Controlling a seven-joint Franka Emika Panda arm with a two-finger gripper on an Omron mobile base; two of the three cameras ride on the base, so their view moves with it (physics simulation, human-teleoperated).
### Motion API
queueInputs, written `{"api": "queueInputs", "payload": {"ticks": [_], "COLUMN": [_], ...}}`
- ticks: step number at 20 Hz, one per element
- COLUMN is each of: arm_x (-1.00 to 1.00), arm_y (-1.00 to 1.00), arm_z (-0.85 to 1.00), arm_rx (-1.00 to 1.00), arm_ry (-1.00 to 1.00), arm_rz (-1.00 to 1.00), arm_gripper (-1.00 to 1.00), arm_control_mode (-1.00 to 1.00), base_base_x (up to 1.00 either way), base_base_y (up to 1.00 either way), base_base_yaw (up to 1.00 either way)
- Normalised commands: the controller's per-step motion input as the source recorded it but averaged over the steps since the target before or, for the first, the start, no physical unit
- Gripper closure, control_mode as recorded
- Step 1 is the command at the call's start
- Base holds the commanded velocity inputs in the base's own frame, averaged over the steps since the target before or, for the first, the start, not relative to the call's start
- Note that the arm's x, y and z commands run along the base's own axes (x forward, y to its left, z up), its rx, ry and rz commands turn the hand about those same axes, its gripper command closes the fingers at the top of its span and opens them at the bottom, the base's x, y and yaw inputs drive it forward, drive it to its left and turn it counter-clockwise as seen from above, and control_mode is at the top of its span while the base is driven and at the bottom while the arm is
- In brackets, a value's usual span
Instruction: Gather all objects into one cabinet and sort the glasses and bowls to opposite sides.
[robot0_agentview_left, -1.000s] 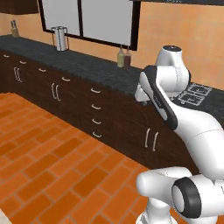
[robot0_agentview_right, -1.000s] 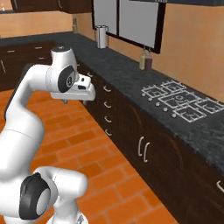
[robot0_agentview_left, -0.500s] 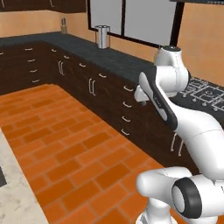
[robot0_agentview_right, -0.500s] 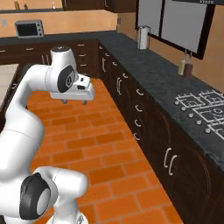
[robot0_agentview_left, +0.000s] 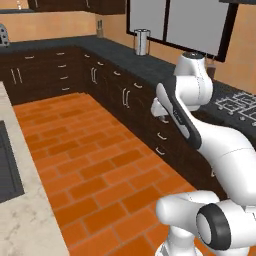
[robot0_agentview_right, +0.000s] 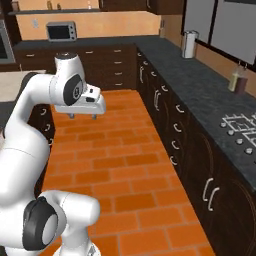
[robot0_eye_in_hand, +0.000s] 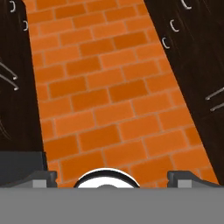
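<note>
Tableware isn't yet before you: your gripper (robot0_agentview_right: 81, 116) hangs spread wide and empty above the brick floor (robot0_eye_in_hand: 109, 96), beside the dark counter (robot0_agentview_right: 200, 85). Expect rigid, slippery, breakable cups and bowls; I'd pinch each by its rim wall.

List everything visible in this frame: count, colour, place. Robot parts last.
floor: one, orange brick, between the cabinet runs.
counter: one, dark speckled, along the wall on the right.
base cabinets: a row, dark brown with silver handles, under the counter.
canister: one, silver, far on the counter.
bottles: two, one pale yellowish, one dark brown, on the counter by the windows.
hob: one, grey grates, set in the near counter.
microwave: one, grey, on the far counter.
island top: one, pale stone, left of the floor.
end effector: one, white with dark tips, open, empty, above the floor.
</note>
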Motion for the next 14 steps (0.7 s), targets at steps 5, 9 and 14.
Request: {"api": "queueInputs", "payload": {"ticks": [5,9,14], "arm_x": [0.00,0.00,0.00], "arm_y": [0.00,0.00,0.00], "arm_z": [0.00,0.00,0.00], "arm_rx": [0.00,0.00,0.00], "arm_ry": [0.00,0.00,0.00], "arm_rz": [0.00,0.00,0.00], "arm_gripper": [-1.00,-1.00,-1.00], "arm_control_mode": [1.00,1.00,1.00], "base_base_x": [0.05,0.01,0.00], "base_base_y": [0.00,0.00,0.00], "base_base_yaw": [0.31,0.39,0.43]}}
